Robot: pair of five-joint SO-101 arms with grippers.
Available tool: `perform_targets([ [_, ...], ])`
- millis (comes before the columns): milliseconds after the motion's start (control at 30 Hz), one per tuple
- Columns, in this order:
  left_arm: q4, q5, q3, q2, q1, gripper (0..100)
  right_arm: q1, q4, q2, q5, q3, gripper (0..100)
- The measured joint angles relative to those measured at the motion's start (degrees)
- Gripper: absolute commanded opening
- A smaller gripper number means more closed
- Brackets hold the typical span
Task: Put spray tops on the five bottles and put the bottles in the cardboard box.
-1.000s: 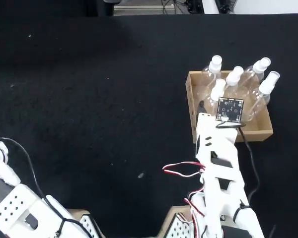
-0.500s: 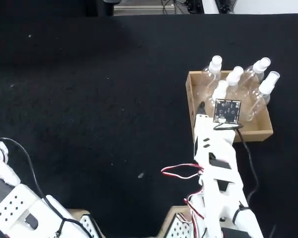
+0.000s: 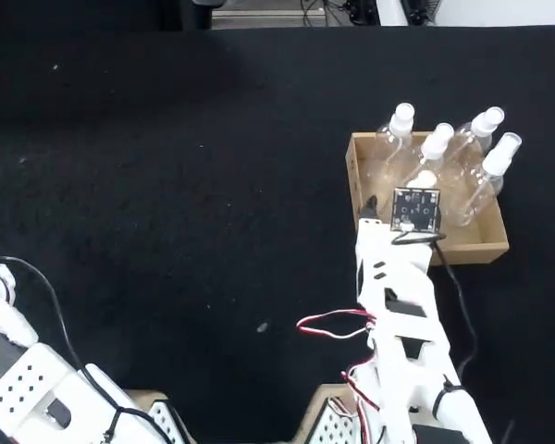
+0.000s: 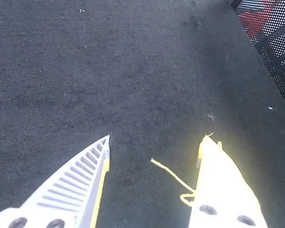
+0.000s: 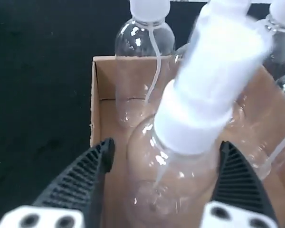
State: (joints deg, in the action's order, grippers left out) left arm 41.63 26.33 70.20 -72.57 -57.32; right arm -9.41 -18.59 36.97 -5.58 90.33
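1. We see five clear bottles (image 3: 386,141) w/ white spray tops (image 3: 402,116), standing in cardboard box (image 3: 355,180).
2. R end effector (image 5: 166,145) released, astride nearest bottle (image 5: 180,180).
3. L end effector (image 4: 156,137) released over black counter (image 4: 133,57).

The high camera is fixed well above the black cloth-covered table (image 3: 166,185) and faces steeply down over the open brown cardboard box (image 3: 354,190). The right wrist camera sits very close over one wall of that box, facing in between the fingers of the right gripper (image 5: 166,145), so it shares the box and its clear plastic bottles with white spray tops (image 5: 180,161) with the high view. The left wrist camera looks down past the left gripper (image 4: 156,140), close above bare cloth well apart from the box.
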Motion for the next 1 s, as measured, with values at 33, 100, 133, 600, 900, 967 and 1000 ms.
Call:
perform_targets([
  [33,0.0,0.0,0.0,0.0,0.0,28,0.0,0.0,0.0,0.0,0.0,29.4],
  [100,0.0,0.0,0.0,0.0,0.0,28,0.0,0.0,0.0,0.0,0.0,29.4],
  [133,0.0,0.0,0.0,0.0,0.0,28,0.0,0.0,0.0,0.0,0.0,29.4],
  [600,0.0,0.0,1.14,0.0,0.0,28,0.0,22.15,29.19,0.0,2.55,28.9],
  [900,-0.18,0.0,3.43,0.0,5.27,2,-4.48,59.34,62.51,-0.09,0.53,1.0],
  [967,-0.18,-0.09,4.04,0.0,6.51,6,-5.19,66.11,65.67,-0.7,-0.53,1.7],
  [1000,-0.18,-0.09,4.04,0.0,6.95,5,-5.01,68.57,65.93,-1.67,-0.97,1.8],
])
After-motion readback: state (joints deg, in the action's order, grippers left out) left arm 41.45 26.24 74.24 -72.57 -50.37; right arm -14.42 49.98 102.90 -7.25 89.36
